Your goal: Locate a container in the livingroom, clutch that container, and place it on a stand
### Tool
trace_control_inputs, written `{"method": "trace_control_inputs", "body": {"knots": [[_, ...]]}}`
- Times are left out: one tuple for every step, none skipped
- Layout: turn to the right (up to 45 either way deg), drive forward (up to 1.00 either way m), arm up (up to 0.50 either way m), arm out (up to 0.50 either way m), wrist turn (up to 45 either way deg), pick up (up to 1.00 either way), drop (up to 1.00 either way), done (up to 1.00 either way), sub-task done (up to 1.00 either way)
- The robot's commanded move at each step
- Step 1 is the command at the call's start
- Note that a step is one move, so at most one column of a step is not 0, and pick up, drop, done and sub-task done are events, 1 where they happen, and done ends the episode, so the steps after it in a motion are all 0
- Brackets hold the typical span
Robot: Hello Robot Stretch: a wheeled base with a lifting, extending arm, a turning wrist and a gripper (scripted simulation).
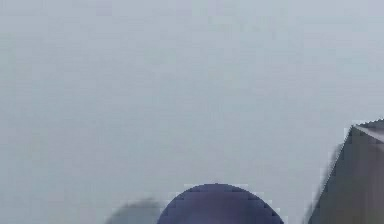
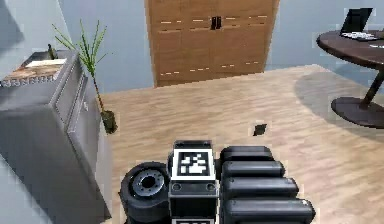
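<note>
Far across the floor (image 2: 200, 110) stands one double wooden door (image 2: 212, 40); left, one grey cabinet (image 2: 50, 130); right, one round surface (image 2: 335, 45); one plant (image 2: 88, 50). One small dark blob (image 2: 260, 129), perhaps the container, lies on the floor beyond and right of the tool (image 2: 148, 190); whether that grips anything I cannot tell.

Arm side view: cabinet (image 2: 45, 140) at 9 o'clock, a box (image 2: 42, 66) lying on its top. Potted plant (image 2: 88, 50) at 10, behind the cabinet, near the wall. Double doors (image 2: 212, 40) at 12. Table (image 2: 335, 50) at 2, laptop (image 2: 356, 20) on it. Small thing (image 2: 260, 129) on the floor at centre, between doors and arm (image 2: 255, 185). Arm at 6, gripper (image 2: 148, 190) just left of it.

Forward view: dome (image 1: 215, 205) at 6, its shadow (image 1: 135, 212) left of it at 7. Cabinet corner (image 1: 355, 175) at 4. Wall (image 1: 190, 90) behind all.
</note>
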Motion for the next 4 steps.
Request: {"method": "trace_control_inputs", "body": {"knots": [[6.0,0.00,0.00,0.00,0.0,0.00,0.00,0.00,0.00],[-21.0,0.00,0.00,0.00,0.0,0.00,0.00,0.00,0.00],[0.0,0.10,0.00,0.00,0.0,0.00,0.00,0.00,0.00],[-45.0,0.00,0.00,0.00,0.0,0.00,0.00,0.00,0.00]]}}
